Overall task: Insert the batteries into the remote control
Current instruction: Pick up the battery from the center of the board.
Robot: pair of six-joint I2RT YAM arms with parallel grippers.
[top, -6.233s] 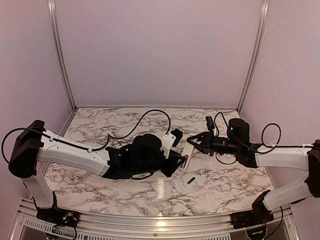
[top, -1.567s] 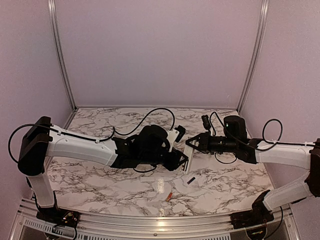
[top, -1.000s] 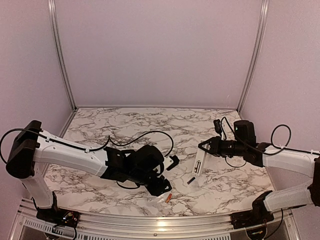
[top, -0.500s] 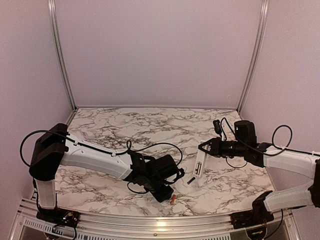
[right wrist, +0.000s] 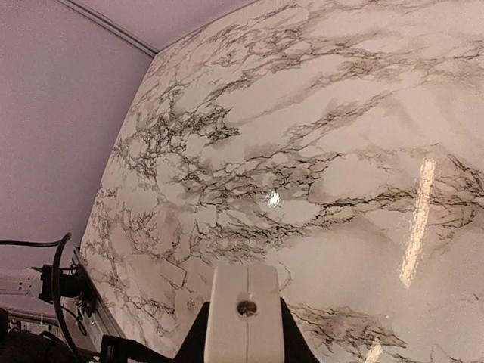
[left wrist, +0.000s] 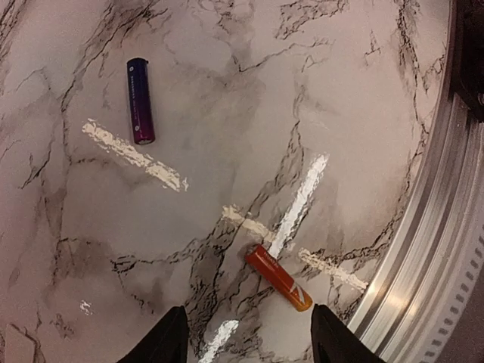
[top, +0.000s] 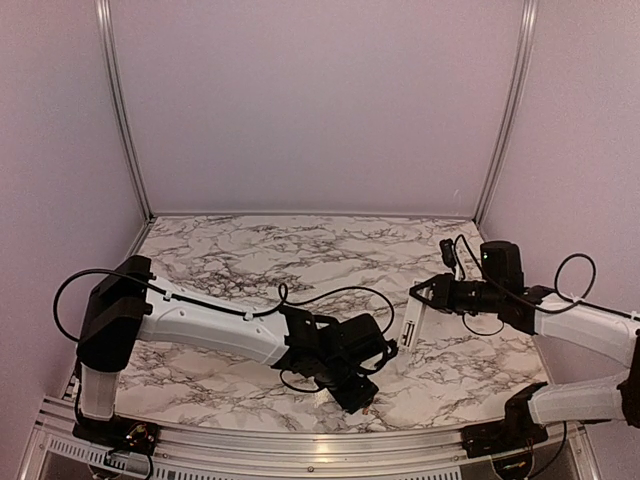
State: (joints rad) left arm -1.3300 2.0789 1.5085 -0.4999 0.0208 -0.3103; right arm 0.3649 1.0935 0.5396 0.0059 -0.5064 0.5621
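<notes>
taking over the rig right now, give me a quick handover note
Left gripper: open, empty, hovering over the orange battery near the table's front rail.
Right gripper: shut on one end of the remote control, at the right side of the table.
The dark battery lies loose on the marble table, apart from the orange one.
Done: remote in hand. Neither battery is loaded.
Left: pick up each battery and seat it in the remote.
</notes>
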